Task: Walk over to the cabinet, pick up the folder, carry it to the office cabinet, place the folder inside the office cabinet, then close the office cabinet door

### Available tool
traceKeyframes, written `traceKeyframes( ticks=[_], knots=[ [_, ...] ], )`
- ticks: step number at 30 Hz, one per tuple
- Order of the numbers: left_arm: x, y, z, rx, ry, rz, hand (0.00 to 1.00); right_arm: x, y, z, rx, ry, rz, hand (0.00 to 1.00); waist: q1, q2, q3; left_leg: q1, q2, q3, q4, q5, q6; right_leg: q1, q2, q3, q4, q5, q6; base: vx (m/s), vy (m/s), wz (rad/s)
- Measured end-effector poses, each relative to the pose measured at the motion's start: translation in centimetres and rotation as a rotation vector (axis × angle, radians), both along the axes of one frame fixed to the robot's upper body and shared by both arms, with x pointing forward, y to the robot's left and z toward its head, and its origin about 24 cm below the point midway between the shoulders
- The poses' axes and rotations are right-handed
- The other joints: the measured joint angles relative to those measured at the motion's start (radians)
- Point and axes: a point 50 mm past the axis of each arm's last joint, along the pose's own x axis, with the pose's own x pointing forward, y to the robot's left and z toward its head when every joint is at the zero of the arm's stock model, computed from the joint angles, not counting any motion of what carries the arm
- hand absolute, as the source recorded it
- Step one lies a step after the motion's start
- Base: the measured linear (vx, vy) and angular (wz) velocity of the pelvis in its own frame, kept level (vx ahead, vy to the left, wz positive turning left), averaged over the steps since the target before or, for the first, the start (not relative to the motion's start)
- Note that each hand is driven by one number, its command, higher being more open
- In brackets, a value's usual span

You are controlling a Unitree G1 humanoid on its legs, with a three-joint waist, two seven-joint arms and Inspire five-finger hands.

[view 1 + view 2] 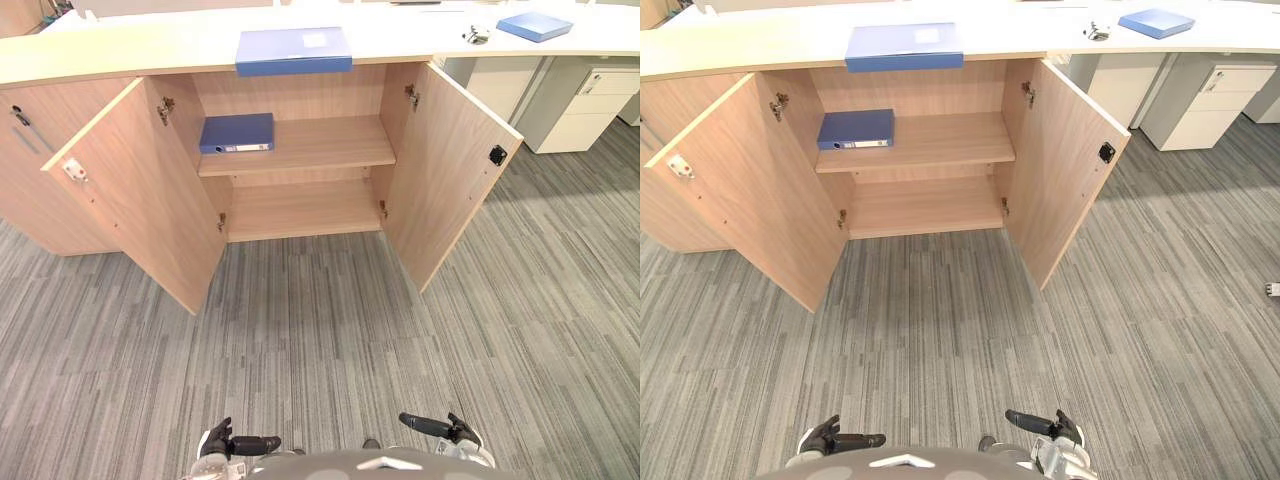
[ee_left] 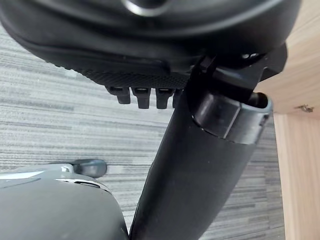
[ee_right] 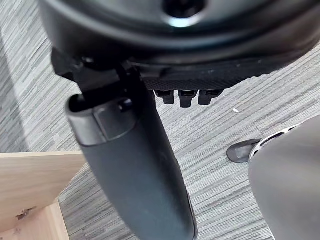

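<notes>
Folder (image 1: 236,133) lies shelved; left hand (image 1: 238,445) and right hand (image 1: 442,429) hang low.

The office cabinet (image 1: 300,97) stands open under the countertop (image 1: 150,45), with its left door (image 1: 140,190) and right door (image 1: 450,160) swung forward. A folder (image 1: 236,132) lies at the left end of the upper shelf (image 1: 330,145). A second folder (image 1: 293,48) lies on the countertop's front edge (directly above the opening), and a third folder (image 1: 535,25) lies far right.

Cameras about the cabinet (image 1: 320,145)
Head pair: well back, facing it, angled steeply down, sharing its open front. Wrist cameras: well above carpet (image 2: 45,115), back from its doors (image 1: 450,170).
</notes>
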Motion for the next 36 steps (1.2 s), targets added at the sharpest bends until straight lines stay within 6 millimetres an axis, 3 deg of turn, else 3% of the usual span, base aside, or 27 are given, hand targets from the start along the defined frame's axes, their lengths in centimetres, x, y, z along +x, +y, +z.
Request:
traceKeyframes(
  ticks=[18, 30, 36],
  knots=[
    [0.2, 0.4, 0.1, 0.030, -0.008, -0.015, 1.00, 0.5, 0.5, 0.0, -0.012, 0.006, 0.061, 1.00, 0.001, -0.023, 0.014, 0.030, -0.014, -0.020, -0.044, 0.023, 0.011, 0.024, -0.012, -0.031, -0.013, 0.000, 0.000, -0.02, -0.006, 0.03],
    [0.2, 0.5, 0.2, 0.038, -0.006, -0.021, 1.00, 0.6, 0.7, 0.0, -0.012, 0.005, 0.081, 1.00, 0.003, -0.025, 0.015, 0.030, -0.015, -0.010, -0.047, 0.023, 0.010, 0.022, -0.012, -0.023, -0.019, 0.001, -0.001, -0.03, -0.013, -0.02],
    [1.1, 0.7, 0.4, 0.054, -0.033, -0.019, 1.00, 1.0, 0.8, 0.1, -0.014, -0.001, 0.092, 1.00, 0.012, -0.032, 0.026, -0.065, -0.008, 0.020, 0.079, -0.051, 0.030, -0.035, -0.015, 0.005, 0.008, -0.004, 0.000, -0.02, 0.001, -0.15]
  ],
)
